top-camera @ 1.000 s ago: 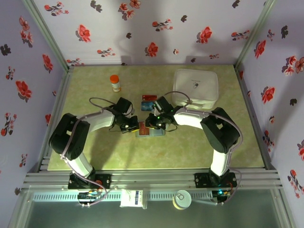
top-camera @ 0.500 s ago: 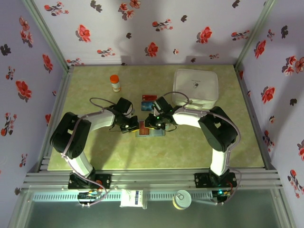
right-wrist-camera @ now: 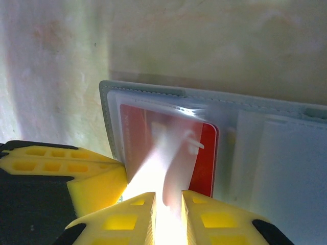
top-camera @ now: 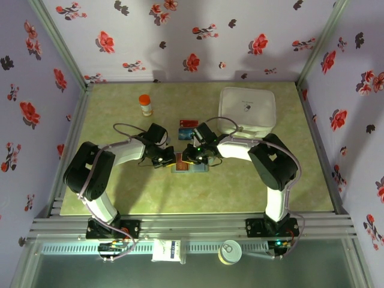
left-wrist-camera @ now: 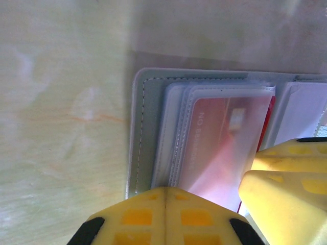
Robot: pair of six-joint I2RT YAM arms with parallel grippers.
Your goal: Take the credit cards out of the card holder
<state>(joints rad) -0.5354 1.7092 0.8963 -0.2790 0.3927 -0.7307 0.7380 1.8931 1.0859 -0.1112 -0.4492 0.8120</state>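
The card holder is laid open near the middle of the table. A red card is kept in its clear sleeve. The left claw is pressed together on the holder's edge. The right claw is set at the card, but its grip is hidden by glare and cannot be told.

1 holder, perhaps 3 cards
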